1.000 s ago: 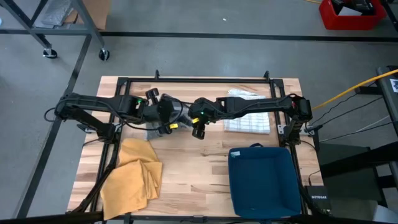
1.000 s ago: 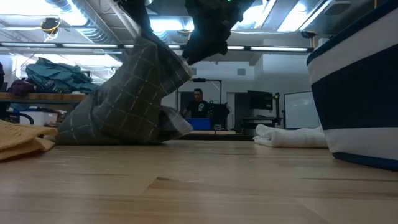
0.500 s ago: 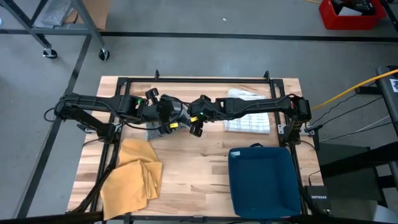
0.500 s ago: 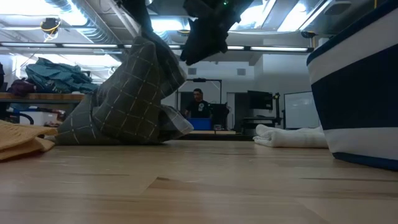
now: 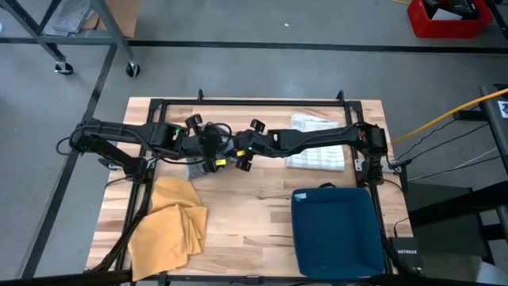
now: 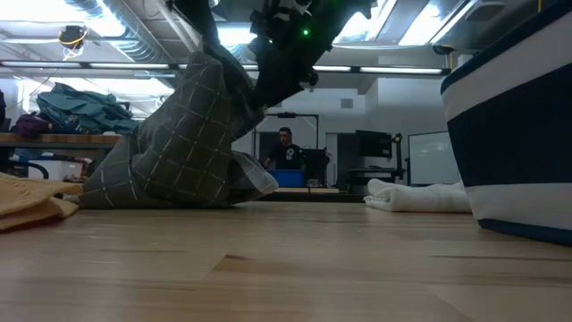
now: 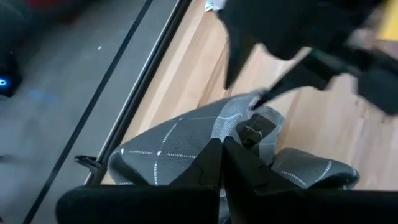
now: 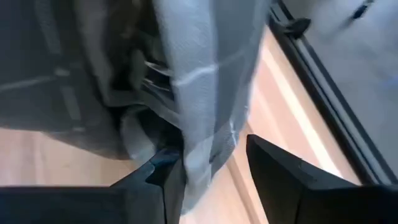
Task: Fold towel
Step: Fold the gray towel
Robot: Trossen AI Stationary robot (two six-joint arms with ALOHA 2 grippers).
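Hanging in a peak near the counter's far left edge, the grey checked towel [image 6: 183, 134] is pinched by the left gripper [image 5: 208, 148], while the right gripper [image 5: 243, 156], fingers spread, straddles its near fold.

- A mustard-yellow cloth [image 5: 168, 225] lies crumpled at the table's near-left corner — its edge shows low at the side of the low view [image 6: 31, 202].
- A dark blue bin [image 5: 336, 232] sits at the near-right, its white-banded wall [image 6: 518, 134] looming close.
- A folded white checked cloth [image 5: 317, 151] rests on the far-right part of the wooden table [image 5: 246, 214] — just beyond the bin.
- A person [image 6: 285, 148] stands in the room behind.
- A red crate [image 5: 448, 17] sits on the floor.
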